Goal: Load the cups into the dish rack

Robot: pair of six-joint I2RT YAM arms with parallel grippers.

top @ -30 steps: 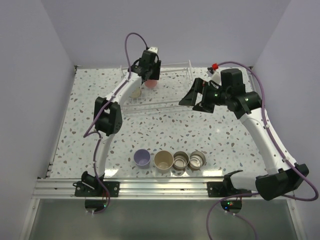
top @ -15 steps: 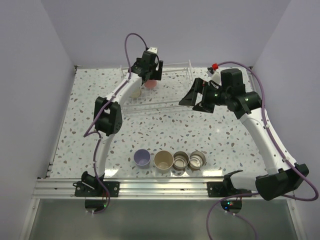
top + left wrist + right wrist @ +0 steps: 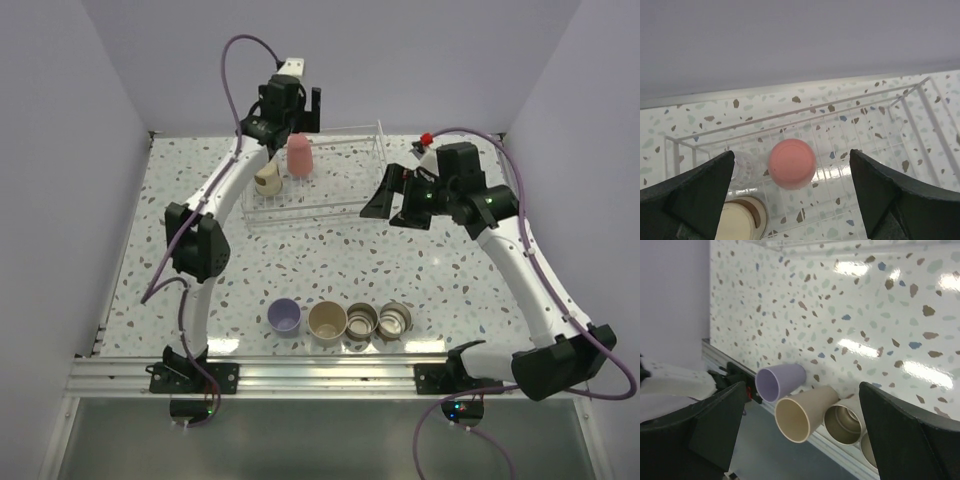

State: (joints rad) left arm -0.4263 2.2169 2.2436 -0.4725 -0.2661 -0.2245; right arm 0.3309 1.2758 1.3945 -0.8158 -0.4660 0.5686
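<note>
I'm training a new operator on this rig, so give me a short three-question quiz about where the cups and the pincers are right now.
1. How many cups are in the row of cups nearest the arm bases?
2. True or false: the left pincer grips the coral cup in the dish rack.
3. Which cup ends that row on the left arm's side? A lavender cup; B beige cup; C steel cup.
Key: 1 four; 2 false, it hangs open above the cup; 3 A.

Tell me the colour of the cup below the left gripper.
Coral pink; the cup shows best in the left wrist view.
</note>
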